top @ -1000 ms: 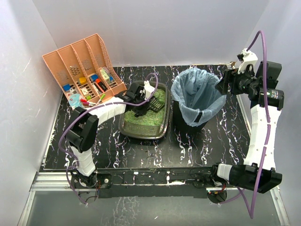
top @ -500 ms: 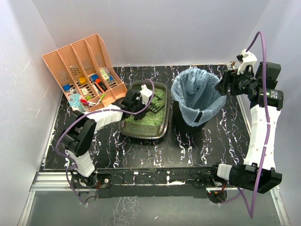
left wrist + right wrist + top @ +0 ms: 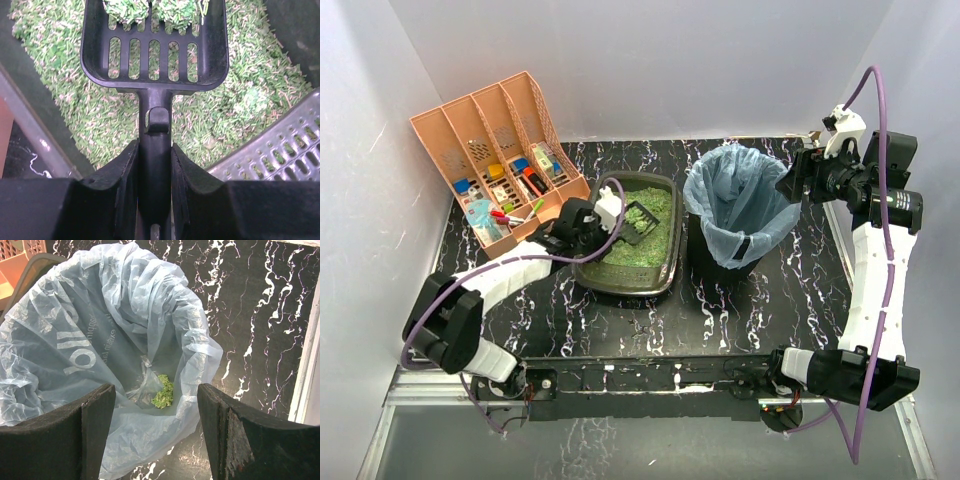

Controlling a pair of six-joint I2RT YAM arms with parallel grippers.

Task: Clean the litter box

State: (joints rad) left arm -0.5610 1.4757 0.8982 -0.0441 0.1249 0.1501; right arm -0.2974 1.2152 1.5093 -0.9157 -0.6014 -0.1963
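The dark olive-grey litter box (image 3: 663, 266) with green litter (image 3: 55, 75) lies at the table's middle. My left gripper (image 3: 603, 221) is shut on the handle of a black slotted scoop (image 3: 155, 50), held over the litter. The scoop (image 3: 638, 222) carries clumps of green litter at its far end. A grey perforated piece (image 3: 280, 150) shows at the lower right of the left wrist view. My right gripper (image 3: 798, 180) is open and empty, held above the right rim of the black bin. Its fingers (image 3: 95, 440) frame the pale blue bag liner (image 3: 85, 340), which holds a small green clump (image 3: 164, 391).
The black bin (image 3: 735, 215) with its blue liner stands right of the litter box. A peach-orange slotted organiser (image 3: 495, 155) with small items stands at the back left. White walls enclose the black marbled table (image 3: 770, 300) on three sides.
My left arm has drawn back to the left and risen, pulling the scoop leftward across the litter. The right arm has not moved.
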